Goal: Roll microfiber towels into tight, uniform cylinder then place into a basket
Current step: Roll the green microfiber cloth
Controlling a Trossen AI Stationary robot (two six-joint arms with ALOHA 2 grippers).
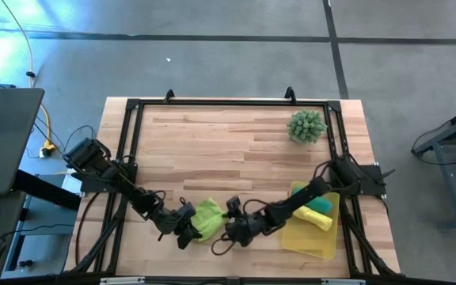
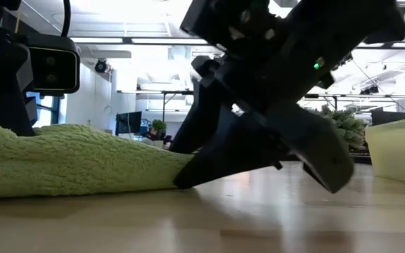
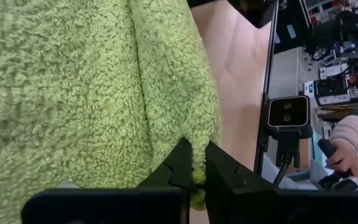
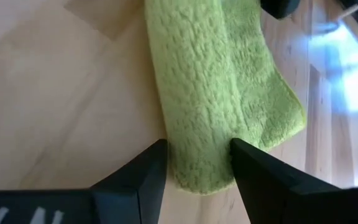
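A lime green towel [image 1: 207, 217] is seen partly folded near the front edge of the tabletop [image 1: 212, 142], midway along it. One edge is pinched between the closed fingers of the left gripper [image 3: 196, 177], apparently to anchor the cloth. At the opposite end, the right gripper [image 4: 197, 163] is held with fingers spread astride the folded cloth, seemingly for rolling. Yellow and teal towels are already laid in the basket [image 1: 307, 241] near the front right corner.
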